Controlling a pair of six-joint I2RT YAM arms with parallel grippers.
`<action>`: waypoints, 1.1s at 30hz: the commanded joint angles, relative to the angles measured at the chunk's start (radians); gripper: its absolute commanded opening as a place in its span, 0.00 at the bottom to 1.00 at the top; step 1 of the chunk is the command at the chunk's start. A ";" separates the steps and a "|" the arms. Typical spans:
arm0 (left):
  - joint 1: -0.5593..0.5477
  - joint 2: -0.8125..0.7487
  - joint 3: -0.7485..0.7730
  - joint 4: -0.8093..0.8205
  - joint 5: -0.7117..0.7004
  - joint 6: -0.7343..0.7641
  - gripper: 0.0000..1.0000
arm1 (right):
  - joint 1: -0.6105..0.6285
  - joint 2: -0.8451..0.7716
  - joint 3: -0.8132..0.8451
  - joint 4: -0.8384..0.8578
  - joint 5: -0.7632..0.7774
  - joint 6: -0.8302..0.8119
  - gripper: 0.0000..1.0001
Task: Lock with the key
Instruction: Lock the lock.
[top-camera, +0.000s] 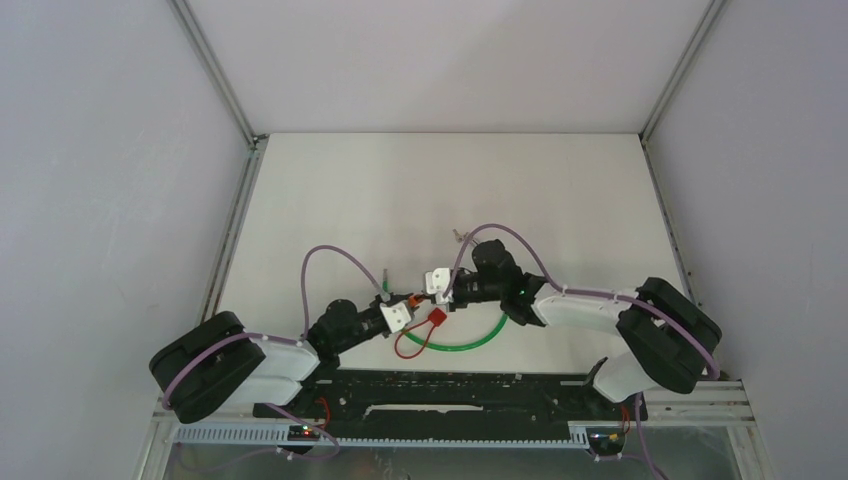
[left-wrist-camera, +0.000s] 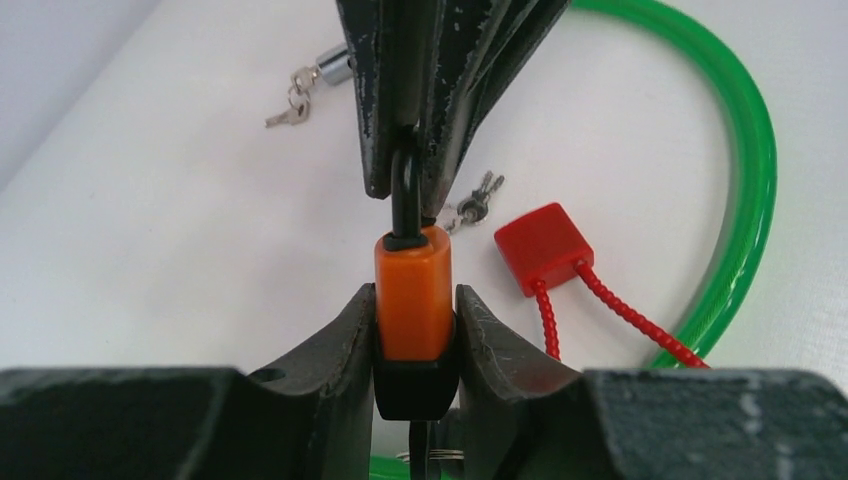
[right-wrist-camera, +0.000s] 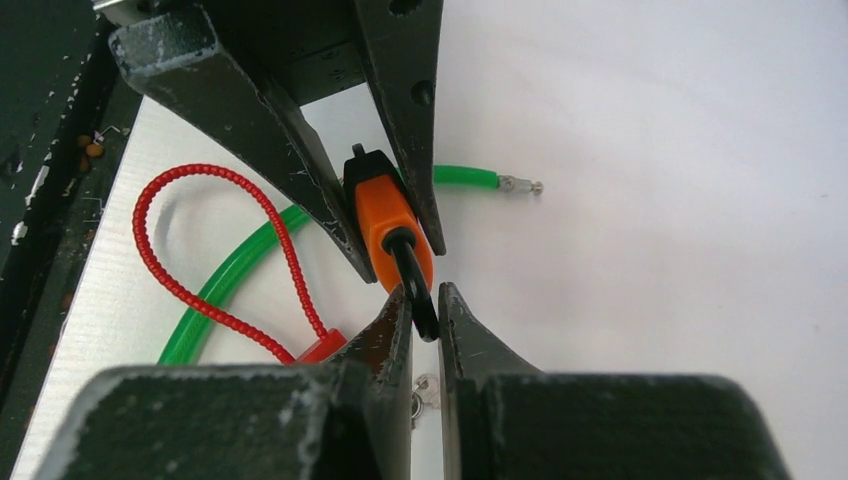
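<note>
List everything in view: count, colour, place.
orange padlock with a black shackle: one, orange and black, held above the table between both grippers
red cable lock with a square body and beaded cord: one, red, on the table beside the padlock
green plastic-coated cable: one, green, curved on the table past the red lock
small keys: one bunch, silver, on the table next to the red lock
silver cylinder with keys: one, silver, farther out on the table
white table: one, white, under everything
left gripper: one, black, shut on the padlock's body
right gripper: one, black, shut on the shackle
</note>
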 joint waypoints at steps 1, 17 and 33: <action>-0.040 -0.069 0.013 0.429 0.143 0.015 0.00 | -0.006 -0.021 -0.082 0.118 0.115 0.072 0.00; -0.040 -0.070 0.020 0.392 0.116 0.033 0.00 | -0.032 -0.154 -0.274 0.415 0.123 0.074 0.35; -0.041 -0.100 0.096 0.139 0.113 0.062 0.00 | -0.075 -0.149 -0.393 0.731 0.109 0.153 0.40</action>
